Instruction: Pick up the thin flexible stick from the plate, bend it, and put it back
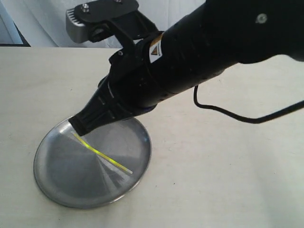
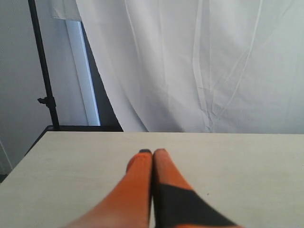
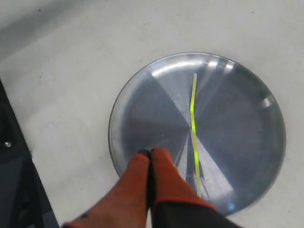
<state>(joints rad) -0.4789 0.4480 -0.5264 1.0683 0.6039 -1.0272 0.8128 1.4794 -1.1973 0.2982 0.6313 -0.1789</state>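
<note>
right tool (image 3: 151, 153), clenched and empty, hung over the plate (image 3: 142, 95) just beside the thin flexible stick (image 3: 193, 128), which lay flat across the plate. left tool (image 2: 152, 152), clenched too, waited over bare bench (image 2: 247, 156).

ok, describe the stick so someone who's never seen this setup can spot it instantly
On the pale table sits one round steel plate, under the tip of the right gripper. Lying across the plate's inside is the thin flexible stick. It is the only bright yellow thing there, a thin, slightly bent strip with a whitish end, against grey metal.
</note>
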